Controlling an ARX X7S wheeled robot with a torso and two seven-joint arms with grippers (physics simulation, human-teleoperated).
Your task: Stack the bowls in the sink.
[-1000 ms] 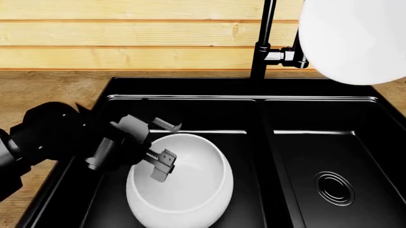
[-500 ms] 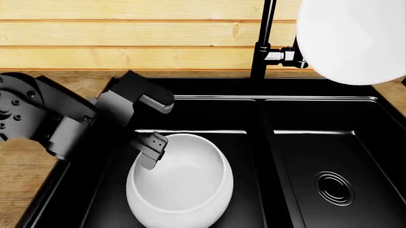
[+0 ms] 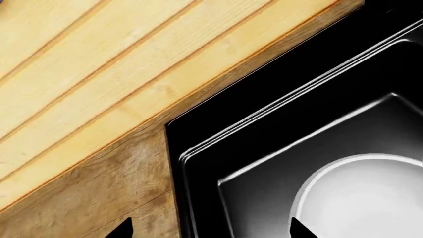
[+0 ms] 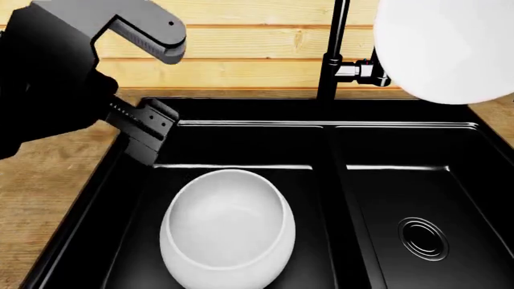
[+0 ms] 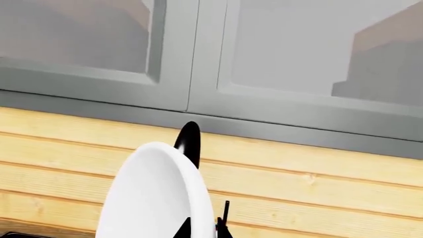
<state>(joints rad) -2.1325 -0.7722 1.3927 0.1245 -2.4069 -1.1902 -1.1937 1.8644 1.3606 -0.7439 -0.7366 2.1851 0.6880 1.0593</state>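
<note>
A deep white bowl (image 4: 229, 232) rests upright in the left basin of the black sink (image 4: 333, 180), and nothing touches it. My left gripper (image 4: 165, 90) hangs open and empty above the sink's back left corner. The left wrist view shows its gripper (image 3: 211, 230) spread wide over the sink rim (image 3: 264, 89), with the bowl (image 3: 370, 198) off to one side. A second white bowl (image 4: 446, 48) is held high at the right, close to the camera. In the right wrist view my right gripper (image 5: 200, 229) is shut on this bowl's (image 5: 152, 198) rim. The head view hides that gripper behind the bowl.
A tall black faucet (image 4: 333, 48) rises behind the centre divider, next to the raised bowl. The right basin shows a ringed drain (image 4: 423, 239). Wooden countertop (image 4: 48, 198) surrounds the sink, backed by a plank wall (image 4: 241, 42). Grey cabinet doors (image 5: 198, 49) hang above.
My left gripper has lifted off the bowl in the left basin and moved up and back to the left, staying open. The raised bowl at the right has barely shifted.
</note>
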